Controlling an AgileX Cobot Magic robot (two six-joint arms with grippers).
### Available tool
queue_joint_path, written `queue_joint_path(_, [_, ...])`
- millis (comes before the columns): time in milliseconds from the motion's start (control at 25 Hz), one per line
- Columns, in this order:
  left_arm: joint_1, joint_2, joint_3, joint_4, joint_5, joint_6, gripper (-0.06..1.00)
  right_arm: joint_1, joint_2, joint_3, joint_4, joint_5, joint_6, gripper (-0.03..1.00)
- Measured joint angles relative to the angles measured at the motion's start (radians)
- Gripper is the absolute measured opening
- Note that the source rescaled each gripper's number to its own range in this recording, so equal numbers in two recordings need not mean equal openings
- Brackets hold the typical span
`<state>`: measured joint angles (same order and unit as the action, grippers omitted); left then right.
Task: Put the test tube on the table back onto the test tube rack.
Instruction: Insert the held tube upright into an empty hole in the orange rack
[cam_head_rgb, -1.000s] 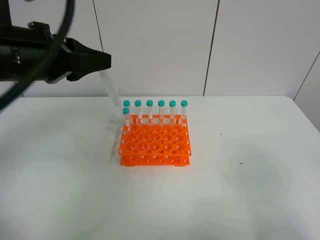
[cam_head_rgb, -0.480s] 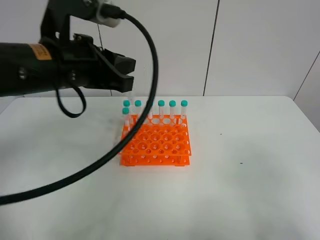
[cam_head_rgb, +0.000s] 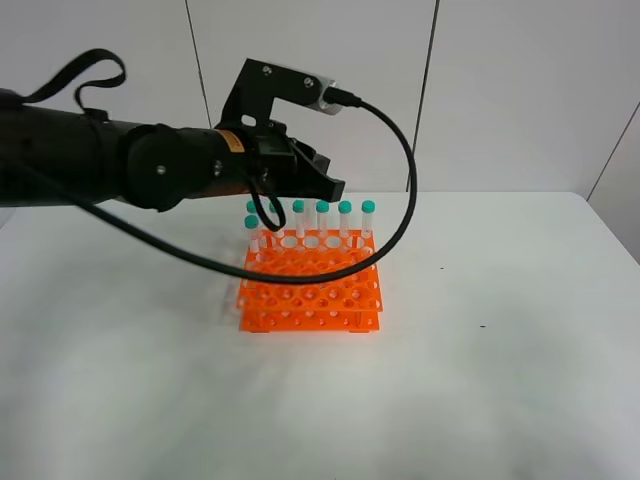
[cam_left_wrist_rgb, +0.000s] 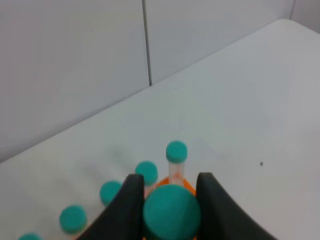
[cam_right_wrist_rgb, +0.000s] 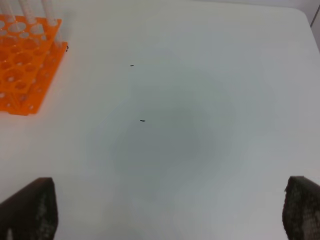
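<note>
In the left wrist view, my left gripper (cam_left_wrist_rgb: 170, 202) is shut on the teal cap of the test tube (cam_left_wrist_rgb: 171, 212). It holds the tube upright above the back of the orange test tube rack (cam_left_wrist_rgb: 186, 185). In the high view the left gripper (cam_head_rgb: 332, 187) hovers over the back row of the rack (cam_head_rgb: 310, 285), where several teal-capped tubes (cam_head_rgb: 345, 215) stand. The arm and cable hide the held tube there. My right gripper (cam_right_wrist_rgb: 167, 200) is open over bare table (cam_right_wrist_rgb: 200, 100), to the right of the rack (cam_right_wrist_rgb: 25, 55).
The white table (cam_head_rgb: 500, 350) stretches wide around the rack. Two small dark specks (cam_head_rgb: 442, 268) lie to the rack's right. A grey panelled wall (cam_head_rgb: 500, 90) stands behind the table. The left arm's black cable (cam_head_rgb: 400, 190) loops over the rack.
My left arm has swung from the far left toward the right, carrying the tube over the rack's back row. The right gripper stays wide open.
</note>
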<state>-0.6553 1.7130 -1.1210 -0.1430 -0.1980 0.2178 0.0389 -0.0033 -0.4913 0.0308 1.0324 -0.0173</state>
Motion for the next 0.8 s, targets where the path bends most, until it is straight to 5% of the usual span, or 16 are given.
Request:
queue_joint_path(440, [0.124, 0.153, -0.038, 0.003, -0.038, -0.075, 0.00, 0.000, 0.000, 0.000, 0.000, 0.000, 0.000, 1.00])
queue_joint_path(800, [0.139, 0.184, -0.038, 0.024, -0.058, -0.076, 0.00, 0.000, 0.000, 0.000, 0.000, 0.000, 0.000, 1.00])
